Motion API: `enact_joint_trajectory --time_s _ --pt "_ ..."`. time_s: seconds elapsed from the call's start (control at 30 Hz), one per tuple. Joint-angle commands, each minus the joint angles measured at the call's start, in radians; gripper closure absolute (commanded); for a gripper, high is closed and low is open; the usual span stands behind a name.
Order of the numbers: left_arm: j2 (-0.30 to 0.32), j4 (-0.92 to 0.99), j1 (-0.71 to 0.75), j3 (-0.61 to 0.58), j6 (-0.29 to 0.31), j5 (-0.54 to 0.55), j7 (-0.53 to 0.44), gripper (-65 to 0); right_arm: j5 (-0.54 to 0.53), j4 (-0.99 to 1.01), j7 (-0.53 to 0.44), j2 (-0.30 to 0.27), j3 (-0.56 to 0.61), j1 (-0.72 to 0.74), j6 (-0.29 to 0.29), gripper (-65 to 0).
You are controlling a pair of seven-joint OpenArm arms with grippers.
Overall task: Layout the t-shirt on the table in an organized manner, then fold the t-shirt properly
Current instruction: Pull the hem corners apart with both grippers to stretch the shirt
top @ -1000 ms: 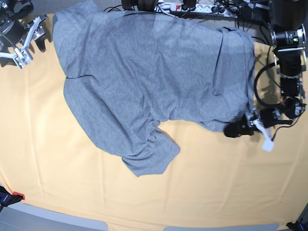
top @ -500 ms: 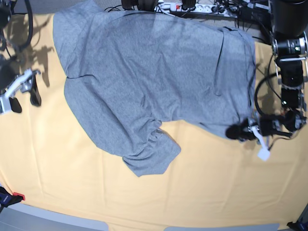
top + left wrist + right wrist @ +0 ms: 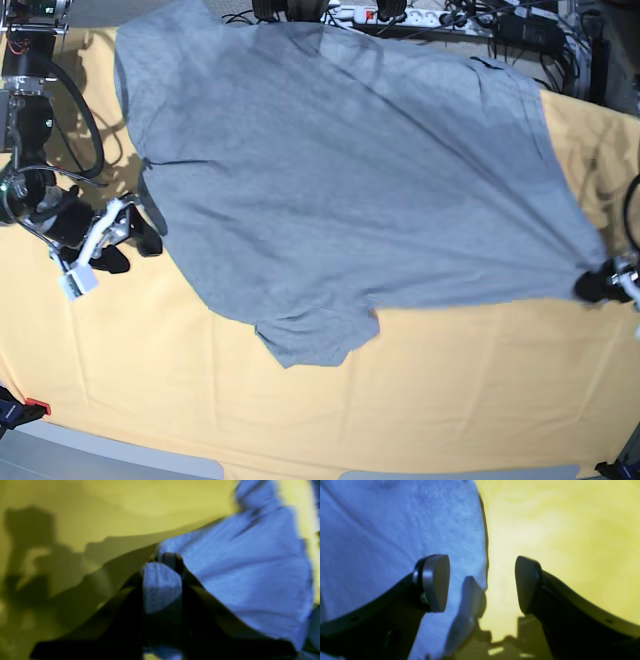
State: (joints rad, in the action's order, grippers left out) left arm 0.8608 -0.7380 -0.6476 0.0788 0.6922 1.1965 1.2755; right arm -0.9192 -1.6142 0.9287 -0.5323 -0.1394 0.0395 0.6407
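Note:
The grey t-shirt (image 3: 340, 170) lies spread over the orange table (image 3: 450, 390), with one sleeve bunched at the front (image 3: 310, 340). At the right edge of the base view my left gripper (image 3: 598, 286) is shut on the shirt's corner, which is pulled taut. The left wrist view shows a fold of the t-shirt (image 3: 161, 587) pinched between the shut fingers of the left gripper (image 3: 170, 561). My right gripper (image 3: 135, 248) stands open at the shirt's left edge. In the right wrist view the right gripper (image 3: 481, 580) straddles that edge of the t-shirt (image 3: 395, 530) above the table (image 3: 557, 530).
A power strip and cables (image 3: 380, 14) run along the table's back edge. A small red object (image 3: 36, 407) sits at the front left corner. The table's grey front rim (image 3: 120, 455) is close below.
My left gripper closed on the shirt's corner and dragged it to the right, stretching the shirt flatter. The right arm swung from the back left corner down to the shirt's left edge.

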Motion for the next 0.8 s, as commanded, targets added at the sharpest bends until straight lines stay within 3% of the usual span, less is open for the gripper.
enact_joint_trajectory --time_s 0.0,0.23,0.43,0.53,0.7,0.77 --pt "0.045 -0.013 -0.035 0.008 0.006 0.005 -0.05 0.0 -0.019 -0.013 -0.026 -0.016 0.0 0.035 0.007 -41.8" --pt "0.146 -0.013 -0.037 0.008 -0.035 -0.102 -0.125 0.0 -0.017 -0.012 -0.012 0.02 0.01 0.057 0.003 -41.8" --pt "0.15 -0.013 -0.037 0.007 -0.034 -0.084 -0.124 0.0 -0.014 0.02 0.01 0.165 0.01 0.06 0.035 -41.8" --pt "0.147 -0.013 -0.036 0.007 -0.034 -0.062 -0.123 0.0 0.056 0.055 0.002 0.222 0.01 0.076 0.034 -41.8" --pt "0.147 -0.013 -0.037 0.007 -0.034 -0.032 -0.122 0.0 0.247 0.142 -0.1 0.289 0.01 0.119 -0.077 -41.8" --pt "0.147 -0.013 -0.037 0.007 -0.034 -0.028 -0.123 0.0 0.274 0.195 -0.109 0.308 0.01 0.145 -0.1 -41.8"
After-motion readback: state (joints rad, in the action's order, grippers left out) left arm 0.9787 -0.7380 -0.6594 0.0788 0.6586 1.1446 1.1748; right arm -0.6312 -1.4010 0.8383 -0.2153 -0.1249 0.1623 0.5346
